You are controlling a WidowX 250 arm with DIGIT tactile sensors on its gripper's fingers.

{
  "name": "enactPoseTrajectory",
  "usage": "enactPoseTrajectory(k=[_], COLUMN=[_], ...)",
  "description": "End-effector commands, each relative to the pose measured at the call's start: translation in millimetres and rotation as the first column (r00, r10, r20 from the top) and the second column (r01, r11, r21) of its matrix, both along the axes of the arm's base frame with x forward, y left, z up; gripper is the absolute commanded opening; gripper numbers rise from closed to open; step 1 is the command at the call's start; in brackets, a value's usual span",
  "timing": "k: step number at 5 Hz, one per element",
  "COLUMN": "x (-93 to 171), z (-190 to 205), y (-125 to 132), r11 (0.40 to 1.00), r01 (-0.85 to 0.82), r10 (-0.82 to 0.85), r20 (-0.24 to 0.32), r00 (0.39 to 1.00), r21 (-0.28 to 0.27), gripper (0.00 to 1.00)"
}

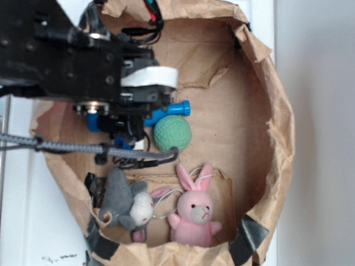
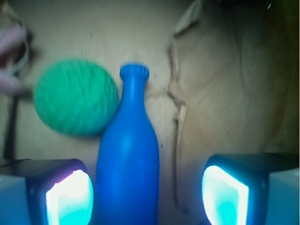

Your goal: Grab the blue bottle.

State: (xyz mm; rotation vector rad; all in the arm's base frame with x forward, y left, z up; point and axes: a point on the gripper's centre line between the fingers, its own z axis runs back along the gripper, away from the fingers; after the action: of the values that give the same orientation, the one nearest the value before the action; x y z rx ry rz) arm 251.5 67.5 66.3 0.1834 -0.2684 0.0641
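The blue bottle (image 2: pixel 129 159) lies on the brown paper floor with its cap pointing away from me. In the exterior view only its neck and cap (image 1: pixel 174 110) and a bit of its base end show past the arm. My gripper (image 2: pixel 147 197) is open and low over the bottle. The bottle's body sits between the two pads, close to the left pad (image 2: pixel 70 199) and well apart from the right pad (image 2: pixel 225 194). A textured green ball (image 2: pixel 75 96) rests against the bottle's left shoulder; in the exterior view the ball (image 1: pixel 172 134) lies just below the cap.
Everything sits inside a crumpled brown paper bag whose wall (image 1: pixel 273 117) rises all round. A grey plush toy (image 1: pixel 126 203) and a pink plush bunny (image 1: pixel 195 213) lie at the near side. A paper fold (image 2: pixel 180 117) runs right of the bottle.
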Motion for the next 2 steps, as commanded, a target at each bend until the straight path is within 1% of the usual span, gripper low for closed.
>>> enactPoseTrajectory(k=[1,2], x=[-5.0,-3.6], z=[-17.4,-29.2], y=[-4.6,-6.6], r11=[0.999,0.998], r01=[-0.018,-0.007], r10=[0.016,0.007], r20=[0.032,-0.003], r00=[0.999,1.000], r21=[0.051,0.065], gripper=[1.00,1.00])
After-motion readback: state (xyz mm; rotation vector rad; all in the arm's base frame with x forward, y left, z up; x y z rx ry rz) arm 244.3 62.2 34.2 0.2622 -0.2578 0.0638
